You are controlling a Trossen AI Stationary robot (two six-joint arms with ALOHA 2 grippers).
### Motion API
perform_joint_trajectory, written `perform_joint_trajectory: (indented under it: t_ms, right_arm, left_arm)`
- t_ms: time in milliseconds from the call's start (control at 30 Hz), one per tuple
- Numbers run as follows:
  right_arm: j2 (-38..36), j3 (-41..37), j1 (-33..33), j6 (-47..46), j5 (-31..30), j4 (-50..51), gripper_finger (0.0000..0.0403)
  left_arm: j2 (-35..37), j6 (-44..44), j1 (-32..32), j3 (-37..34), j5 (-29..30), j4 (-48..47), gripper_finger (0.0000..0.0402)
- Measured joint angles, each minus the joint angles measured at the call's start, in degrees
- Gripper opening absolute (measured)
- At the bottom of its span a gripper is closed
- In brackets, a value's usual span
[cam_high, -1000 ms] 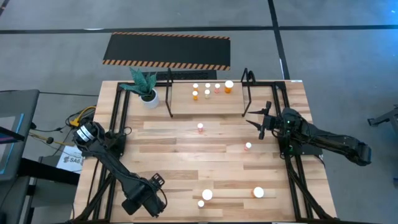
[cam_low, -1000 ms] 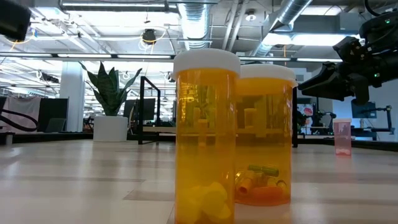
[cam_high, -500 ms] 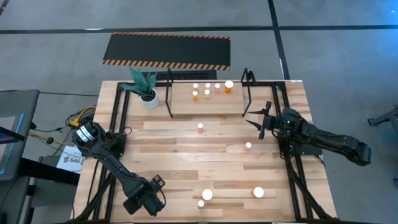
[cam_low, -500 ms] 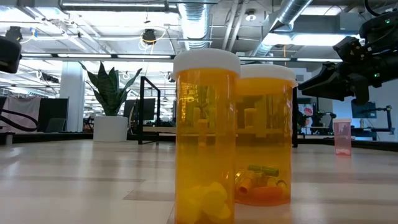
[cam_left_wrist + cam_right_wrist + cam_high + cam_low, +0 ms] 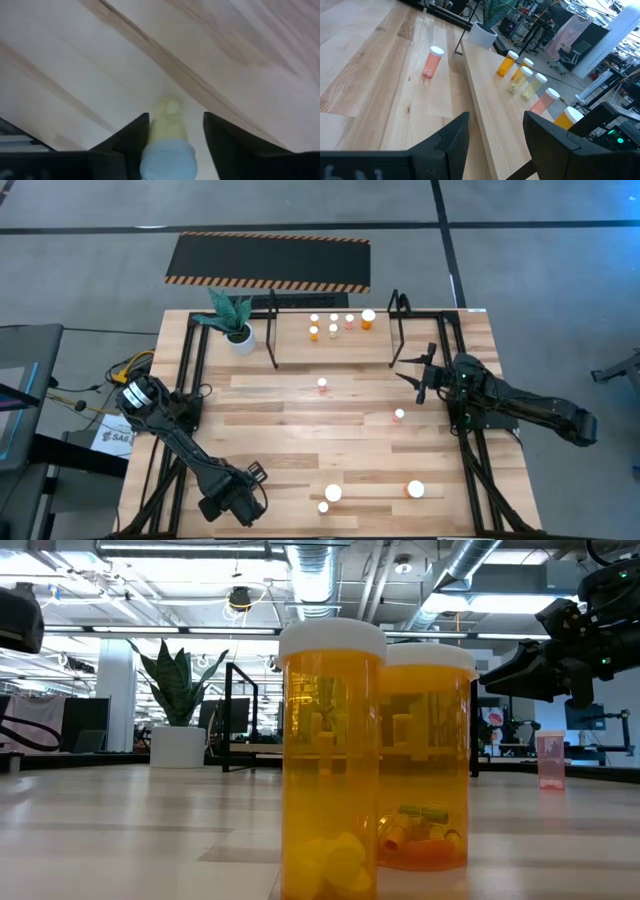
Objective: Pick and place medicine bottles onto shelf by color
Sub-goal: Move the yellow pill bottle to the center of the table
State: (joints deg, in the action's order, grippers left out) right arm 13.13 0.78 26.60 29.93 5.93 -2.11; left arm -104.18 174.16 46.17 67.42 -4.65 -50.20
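Note:
My left gripper [image 5: 240, 498] points down near the table's front left corner, open. A small pale yellow medicine bottle [image 5: 169, 125] with a white cap sits between its fingers. The arm hides this bottle in the high view. My right gripper [image 5: 420, 373] waits open at the right, with nothing between its fingers [image 5: 495, 132]. The shelf [image 5: 350, 352] at the back holds several bottles [image 5: 333, 326]. Loose bottles stand on the table: a pink one [image 5: 322, 386], another [image 5: 399, 416], and three near the front [image 5: 333, 493]. Two amber ones [image 5: 332, 760] fill the low view. My left gripper straddles the pale yellow bottle's body [image 5: 159, 131] from above, just under its cap. One finger [image 5: 140, 135] lies right beside it; I cannot tell whether it touches. A gap shows between the bottle and the other finger [image 5: 215, 137].
A white pot with a green plant [image 5: 238, 332] stands left of the shelf. Black frame rails run along the table's left [image 5: 185, 380] and right [image 5: 470, 445] sides. A black hazard-striped mat [image 5: 268, 262] lies on the floor beyond the far edge.
My left gripper has come down toward the table near the front left corner; in the low view it has sunk from the top corner. The right arm and the bottles have kept still.

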Motion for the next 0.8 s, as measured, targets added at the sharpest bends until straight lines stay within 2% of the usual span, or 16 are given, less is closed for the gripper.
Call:
perform_joint_trajectory:
  t_ms: [167,367,567,800]
  right_arm:
    - [0.0,0.0,0.0,0.0,0.0,0.0,0.0207]
    - [0.0,0.0,0.0,0.0,0.0,0.0,0.0207]
    - [0.0,0.0,0.0,0.0,0.0,0.0,0.0207]
    - [0.0,0.0,0.0,0.0,0.0,0.0,0.0207]
  left_arm:
    - [0.0,-1.0,-0.6,0.0,0.5,0.3,0.0123]
    - [0.0,-8.4,-4.0,0.0,-0.2,-0.6,0.0094]
    - [0.0,-17.9,-8.5,0.0,-0.3,-1.5,0.009]
    - [0.0,-31.2,-15.9,0.1,2.7,-1.5,0.0093]
